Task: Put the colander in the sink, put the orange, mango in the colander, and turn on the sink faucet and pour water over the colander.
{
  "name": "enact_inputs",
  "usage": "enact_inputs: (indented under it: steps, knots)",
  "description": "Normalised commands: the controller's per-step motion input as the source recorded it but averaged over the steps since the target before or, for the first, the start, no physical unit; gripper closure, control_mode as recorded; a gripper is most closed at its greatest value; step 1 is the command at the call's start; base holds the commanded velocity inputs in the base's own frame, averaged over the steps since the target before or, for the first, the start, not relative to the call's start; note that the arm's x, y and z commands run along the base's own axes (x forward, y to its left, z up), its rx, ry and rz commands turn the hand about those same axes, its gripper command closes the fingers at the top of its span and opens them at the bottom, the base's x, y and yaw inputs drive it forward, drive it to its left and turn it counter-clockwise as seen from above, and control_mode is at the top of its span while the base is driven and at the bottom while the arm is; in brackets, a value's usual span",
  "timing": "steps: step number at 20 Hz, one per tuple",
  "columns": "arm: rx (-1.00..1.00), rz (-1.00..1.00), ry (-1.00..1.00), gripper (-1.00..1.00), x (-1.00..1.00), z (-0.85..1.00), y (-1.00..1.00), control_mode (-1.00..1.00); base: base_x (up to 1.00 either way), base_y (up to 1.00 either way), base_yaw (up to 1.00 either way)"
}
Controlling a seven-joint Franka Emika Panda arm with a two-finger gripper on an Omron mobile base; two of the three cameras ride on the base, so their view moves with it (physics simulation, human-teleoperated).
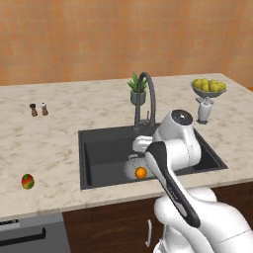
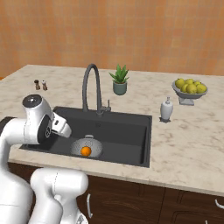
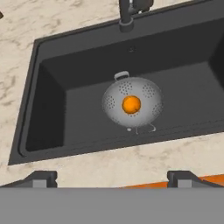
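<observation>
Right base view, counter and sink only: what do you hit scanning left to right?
salt and pepper shakers → orange in the colander → potted plant → soap dispenser → fruit bowl

In the left base view the arm's white and dark links cover the sink's (image 1: 99,148) right half and most of the colander (image 1: 132,167), so only the colander's left rim and the orange (image 1: 141,172) peek out beside the forearm. In the hand view the faucet's upper part is cut off by the top edge, and the sink's right end runs past the right edge. The two shakers (image 2: 40,85) on the counter in the right base view are small but can be told apart.
</observation>
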Motion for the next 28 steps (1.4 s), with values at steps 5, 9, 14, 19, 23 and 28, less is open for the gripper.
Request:
enact_inputs:
  steps: [5, 9, 14, 19, 23, 28]
  knots:
    - [-0.07, 0.01, 0.06, -1.0, -0.41, 0.54, 0.67, -1.0, 0.0, 0.0, 0.0]
    - [-0.06, 0.05, 0.11, -1.0, -0.23, 0.3, 0.75, -1.0, 0.0, 0.0, 0.0]
    - [0.0, 0.06, 0.08, -1.0, 0.03, 0.06, 0.49, -1.0, 0.0, 0.0, 0.0]
    - [0.0, 0.0, 0.0, -1.0, 0.3, 0.0, 0.48, -1.0, 0.0, 0.0, 0.0]
    - [0.0, 0.0, 0.0, -1.0, 0.3, -0.03, 0.51, -1.0, 0.0, 0.0, 0.0]
    - [0.0, 0.01, 0.0, -1.0, 0.09, 0.0, 0.35, -1.0, 0.0, 0.0, 0.0]
